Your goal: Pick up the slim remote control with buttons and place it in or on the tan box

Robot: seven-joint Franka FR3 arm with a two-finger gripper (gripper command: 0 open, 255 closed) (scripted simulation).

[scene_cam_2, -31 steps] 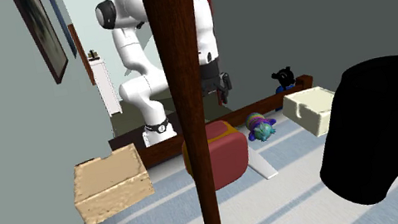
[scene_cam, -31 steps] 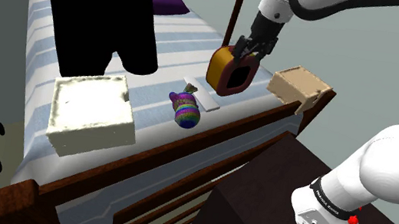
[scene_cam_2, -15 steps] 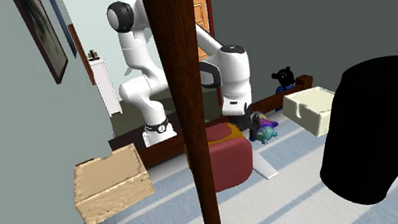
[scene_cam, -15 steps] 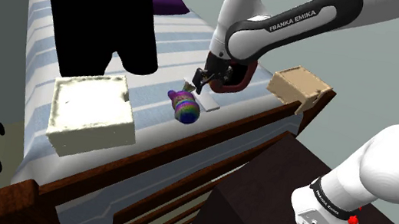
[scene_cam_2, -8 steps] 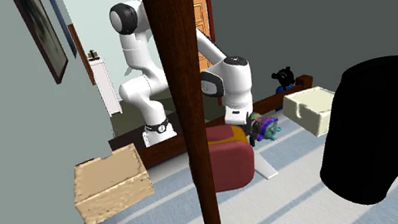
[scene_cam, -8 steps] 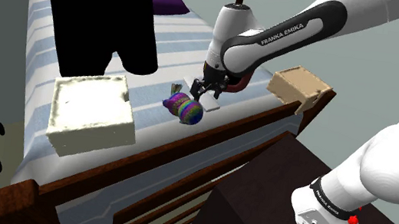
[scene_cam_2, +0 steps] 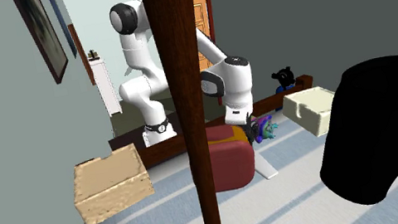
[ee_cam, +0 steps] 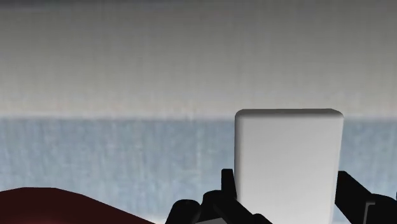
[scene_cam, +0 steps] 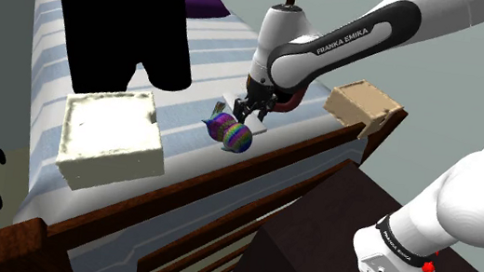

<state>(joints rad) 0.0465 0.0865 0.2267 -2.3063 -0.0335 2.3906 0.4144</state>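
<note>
Progress stands at the grasp, with the carry and the drop both left to do. Gripper [scene_cam: 248, 112] is low over the bed [scene_cam: 202, 56], right on the remote [ee_cam: 286, 165], which is drawn as a plain white slab with no buttons that I can make out. From the wrist, its two black fingers [ee_cam: 228, 188] sit one against each long edge of the slab, so I read it as closed on the remote, though how firm the hold is can't be judged. Remote lies flat on the striped cover, not yet lifted, between a rainbow toy [scene_cam: 231, 135] and a red block [scene_cam_2: 227, 161]. The toy is just beside the gripper; whether they touch I cannot tell.

Tan box [scene_cam: 363, 105] sits open-topped at the bed's corner toward the shoulder view's right, apart from the remote, with the red block roughly between the two.

Left, by my reckoning: raise the remote clear of the cover, take it over or round the red block, then let go above the box. Chief risks look to be the thin slab tipping in the hold, or the toy getting knocked on the way up
</note>
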